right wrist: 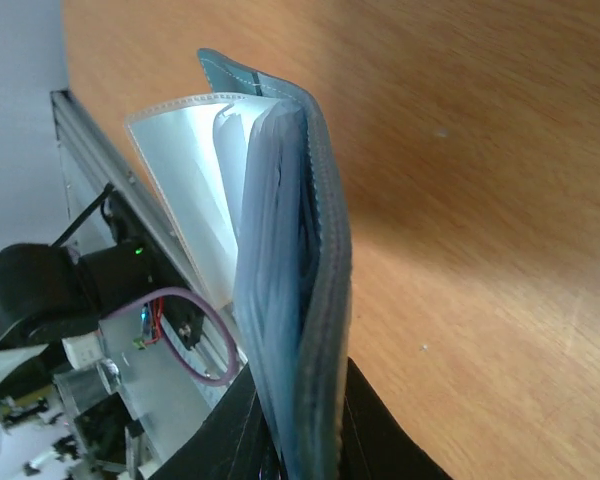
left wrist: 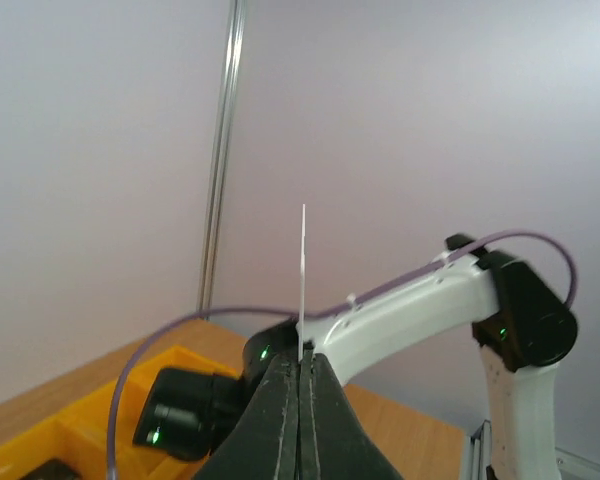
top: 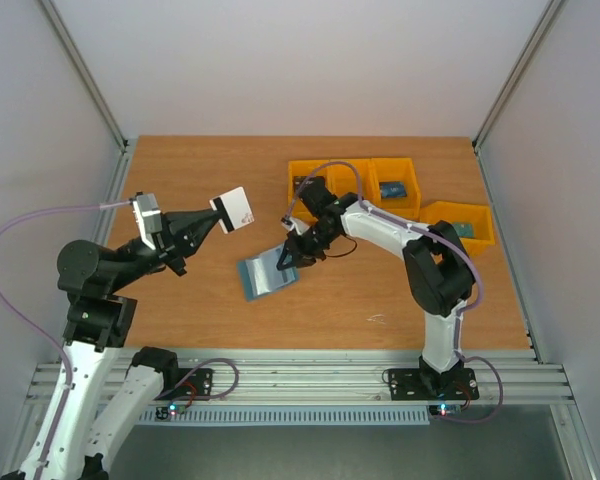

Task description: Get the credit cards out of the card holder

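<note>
A thin, stiff pale card [top: 234, 209] with a small red mark sits left of centre in the top view, pinched edge-on by the left gripper [top: 219, 215] on its raised, outstretched arm. The teal card holder [top: 267, 270], soft with stitched edges and clear plastic sleeves, is mid-frame over the wood-grain desk [top: 380, 295], its right edge clamped by the bent right gripper [top: 289, 256]. Pale walls surround it, with yellow plastic bins [top: 400, 185] at the upper right

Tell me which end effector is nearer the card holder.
Right. The right end effector clamps the card holder at its edge; the left end effector is apart to its left, holding a pale credit card aloft.
</note>
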{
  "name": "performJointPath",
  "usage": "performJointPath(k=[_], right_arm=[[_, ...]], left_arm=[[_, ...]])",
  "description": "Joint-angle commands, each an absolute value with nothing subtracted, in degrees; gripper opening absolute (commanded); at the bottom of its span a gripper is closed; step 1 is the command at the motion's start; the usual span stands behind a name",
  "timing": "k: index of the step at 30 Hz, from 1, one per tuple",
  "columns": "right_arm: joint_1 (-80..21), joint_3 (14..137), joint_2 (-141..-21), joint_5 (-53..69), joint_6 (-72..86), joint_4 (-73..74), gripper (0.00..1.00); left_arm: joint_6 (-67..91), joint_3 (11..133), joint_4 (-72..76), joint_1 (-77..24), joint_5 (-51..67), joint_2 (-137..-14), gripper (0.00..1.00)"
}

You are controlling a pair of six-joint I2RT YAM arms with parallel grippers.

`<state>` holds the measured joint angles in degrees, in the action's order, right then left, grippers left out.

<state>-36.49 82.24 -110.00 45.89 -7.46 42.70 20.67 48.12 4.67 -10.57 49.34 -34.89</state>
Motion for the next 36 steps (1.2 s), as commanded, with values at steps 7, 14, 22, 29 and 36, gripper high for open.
performJointPath(k=[7, 14, 22, 29, 36], right_arm=[[-34.5, 76.6, -114.4, 46.1, 3.5, 38.2, 0.03], [-31.0, 72.7, -110.3, 42.4, 3.9, 41.8, 0.39], [-29.6, 82.1, -98.7, 27.1, -11.5, 59.1, 0.68], [-33.2, 95.6, -81.6, 37.5, -27.0, 55.9, 0.71], [-46.9, 104.3, -79.3, 41.1, -31.7, 42.6, 0.68]], left_arm=[[26.8, 51.4, 12.8, -10.4, 49.6, -34.9, 0.0], [27.1, 51.3, 13.0, -10.4, 49.9, -34.5, 0.0], [29.0, 50.9, 13.9, -10.4, 50.1, -34.0, 0.0], [27.7, 51.8, 14.4, -10.4, 53.4, -34.1, 0.0], [27.5, 52.2, 14.4, -10.4, 55.9, -34.3, 0.0]])
